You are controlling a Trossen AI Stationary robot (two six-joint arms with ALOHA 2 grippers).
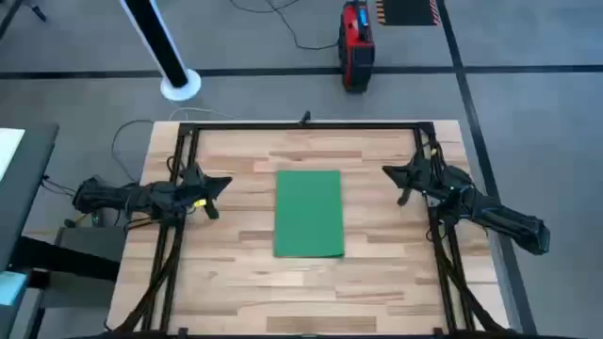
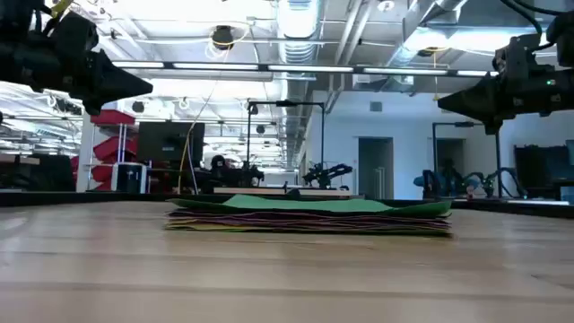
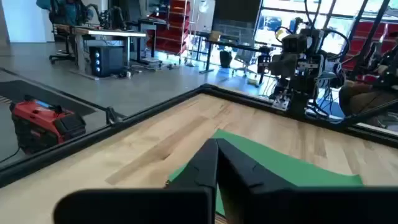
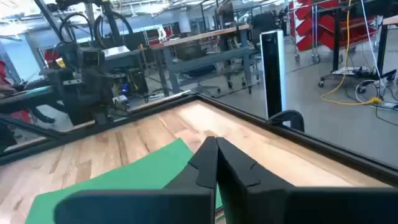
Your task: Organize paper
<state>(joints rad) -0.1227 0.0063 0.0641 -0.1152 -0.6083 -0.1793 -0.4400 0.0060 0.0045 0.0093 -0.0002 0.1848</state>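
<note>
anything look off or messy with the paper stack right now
Nothing stands out. The paper lies in one neat stack mid-table, green sheet on top, edges roughly aligned in the low view. The left gripper and right gripper hover shut at either side, clear of it.

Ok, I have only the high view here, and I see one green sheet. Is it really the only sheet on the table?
Observer: No. In the low view the green sheet lies on top of a stack; purple and yellow edges show beneath it.
Operator: Is the stack even at its sides?
Observer: Not quite. In the low view some lower edges stick out a little past the green one.
Operator: And the tools, open or shut?
Observer: The wrist views show the left tool and the right tool each with fingers pressed together, holding nothing.
</note>
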